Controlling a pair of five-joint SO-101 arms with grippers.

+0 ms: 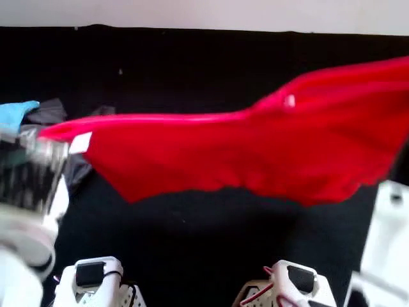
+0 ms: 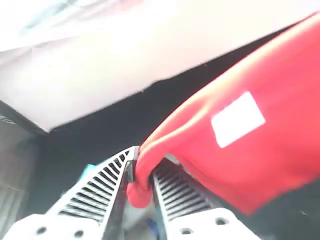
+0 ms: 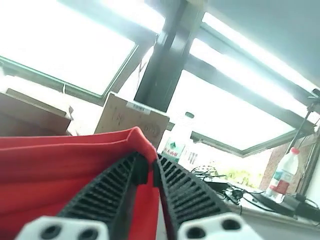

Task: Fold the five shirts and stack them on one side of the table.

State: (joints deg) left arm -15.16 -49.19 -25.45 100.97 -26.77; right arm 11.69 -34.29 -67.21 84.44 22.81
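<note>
A red shirt (image 1: 255,150) hangs stretched in the air across the black table (image 1: 192,64), held at both ends. My left gripper (image 2: 142,172) is shut on one edge of the red shirt (image 2: 250,145), near its white label (image 2: 237,119). My right gripper (image 3: 150,167) is shut on the other end of the red shirt (image 3: 55,170), raised high and facing the room. In the high view the left arm (image 1: 29,192) stands at the left edge and the right arm (image 1: 383,243) at the right edge.
A light blue shirt (image 1: 16,114) and dark garments (image 1: 48,112) lie bunched at the table's left side. The two arm bases (image 1: 96,281) (image 1: 287,284) stand at the near edge. Bottles (image 3: 282,177) and boxes (image 3: 130,120) stand in the room behind.
</note>
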